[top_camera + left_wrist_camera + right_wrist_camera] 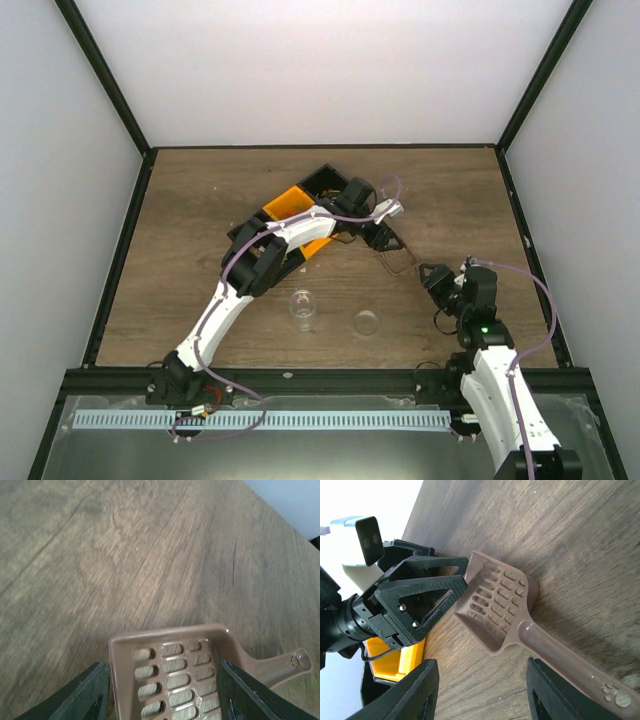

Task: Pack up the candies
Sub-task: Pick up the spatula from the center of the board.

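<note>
A: Step in hand?
B: Looks like readying the tool, not scooping yet. Gripping the brown slotted scoop (pixel 495 605) by its head with the left claw (pixel 162 664), fingers pressed against both side walls. Can't tell whether resting on the desk (pixel 200 200) or held just off it.
A: And the other side?
B: Hovering the right claw (pixel 482 670) half open just above the scoop's handle (pixel 560 660), closed on nothing. Reads as a handover about to happen, though only a guess.
A: Any sign of the candies?
B: None in any view. Probably inside the orange bin (pixel 290 203) or the black bin (pixel 322 178) at the far middle of the desk, largely hidden under the left arm. Can't confirm.
A: Somewhere to pack them?
B: Can see a small clear cup (pixel 302 305) near the front, with a clear round lid (pixel 366 322) just beside it, off the cup.
A: Next move, then?
B: Calls for lowering the right claw squarely over the handle and closing firmly before letting go with the left. Worth minding the slots: might let tiny sweets slip through.
</note>
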You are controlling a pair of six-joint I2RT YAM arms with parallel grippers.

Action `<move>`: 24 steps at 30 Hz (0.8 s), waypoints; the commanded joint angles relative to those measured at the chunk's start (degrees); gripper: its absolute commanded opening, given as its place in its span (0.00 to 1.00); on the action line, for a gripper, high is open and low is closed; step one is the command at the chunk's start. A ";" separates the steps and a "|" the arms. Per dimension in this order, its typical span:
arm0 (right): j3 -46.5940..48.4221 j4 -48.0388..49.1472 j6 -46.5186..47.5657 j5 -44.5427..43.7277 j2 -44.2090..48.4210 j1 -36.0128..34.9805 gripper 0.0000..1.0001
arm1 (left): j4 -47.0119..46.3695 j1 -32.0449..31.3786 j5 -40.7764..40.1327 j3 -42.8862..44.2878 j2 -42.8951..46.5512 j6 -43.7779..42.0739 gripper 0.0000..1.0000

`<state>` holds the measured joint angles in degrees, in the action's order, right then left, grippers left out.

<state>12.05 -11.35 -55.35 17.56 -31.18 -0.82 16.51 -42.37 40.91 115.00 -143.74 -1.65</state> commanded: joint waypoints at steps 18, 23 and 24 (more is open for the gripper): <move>-1.78 3.33 1.30 1.05 -2.25 0.47 0.59 | 4.30 0.58 -8.74 0.06 -0.88 0.16 0.61; -2.38 3.90 1.17 1.42 -2.25 0.47 0.59 | -0.43 0.69 -6.45 -3.40 3.14 1.42 0.64; -2.39 3.81 1.28 1.40 -2.30 0.49 0.59 | -1.44 0.83 -5.74 -4.00 3.97 2.06 0.64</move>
<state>10.31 -8.49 -54.85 18.50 -33.69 -0.82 18.26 -42.04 34.92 113.71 -143.85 -1.43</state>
